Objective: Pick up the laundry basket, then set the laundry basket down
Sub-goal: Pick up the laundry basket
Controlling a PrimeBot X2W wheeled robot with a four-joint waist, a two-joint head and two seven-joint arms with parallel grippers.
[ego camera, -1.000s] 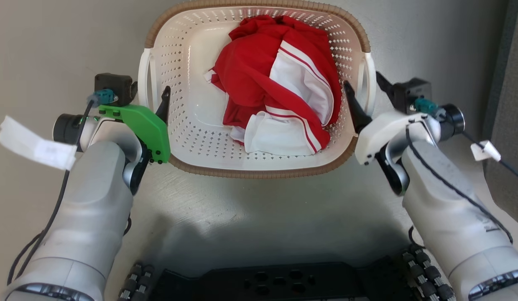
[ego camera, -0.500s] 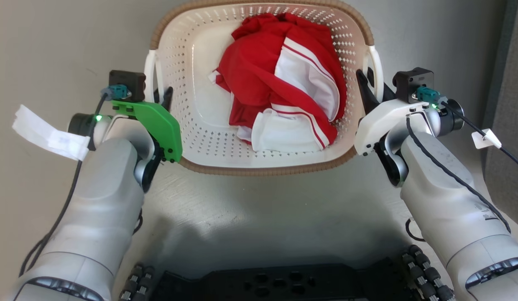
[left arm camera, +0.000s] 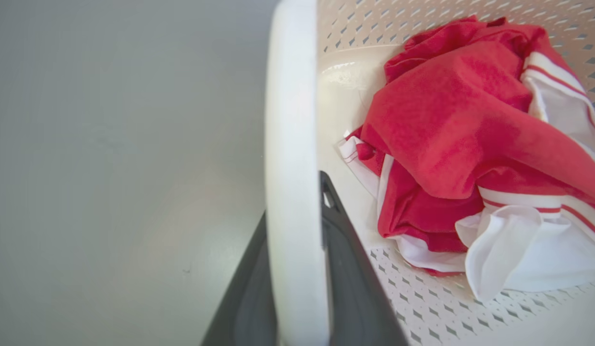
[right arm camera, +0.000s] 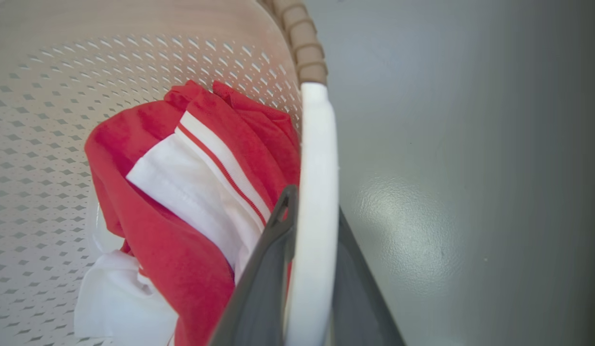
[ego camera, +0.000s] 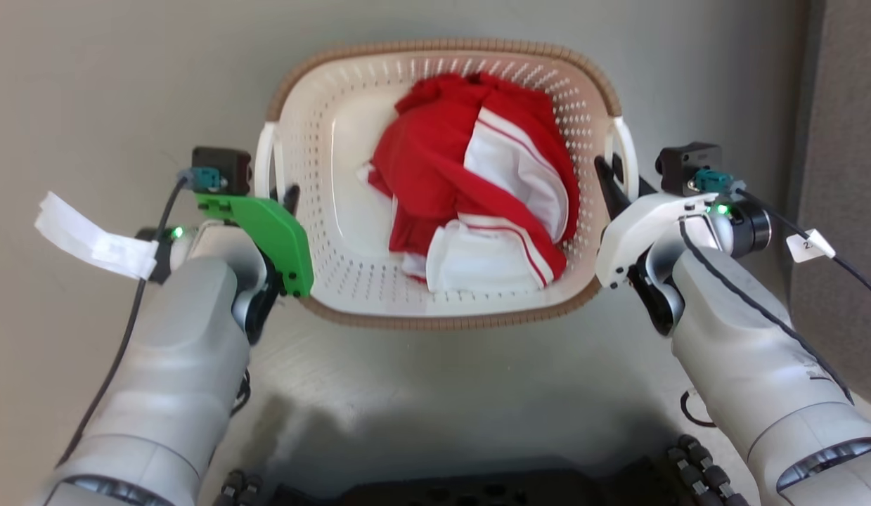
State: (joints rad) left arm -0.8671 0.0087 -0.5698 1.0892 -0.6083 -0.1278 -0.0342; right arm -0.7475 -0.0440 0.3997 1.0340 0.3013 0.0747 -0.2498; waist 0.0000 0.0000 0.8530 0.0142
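The laundry basket (ego camera: 442, 323), cream with perforated walls and a brown woven-look rim, sits centred before me on the grey floor. A crumpled red and white garment (ego camera: 470, 204) lies inside it. My left gripper (ego camera: 273, 193) is shut on the basket's left white handle (left arm camera: 292, 144), one dark finger (left arm camera: 350, 278) inside the wall and the other outside. On the opposite side my right gripper (ego camera: 621, 181) is shut on the right white handle (right arm camera: 316, 144), which runs between its fingers (right arm camera: 263, 269). I cannot tell whether the basket's bottom touches the floor.
Smooth grey floor (ego camera: 442, 407) lies all around the basket. A dark grey panel (ego camera: 843, 140) stands along the right side, close to my right arm. My dark wheeled base (ego camera: 442, 492) shows at the bottom edge.
Both grippers went from straddling the handles with fingers apart to shut on them. The whole picture has shifted, with the basket now lower and smaller, so the camera moved.
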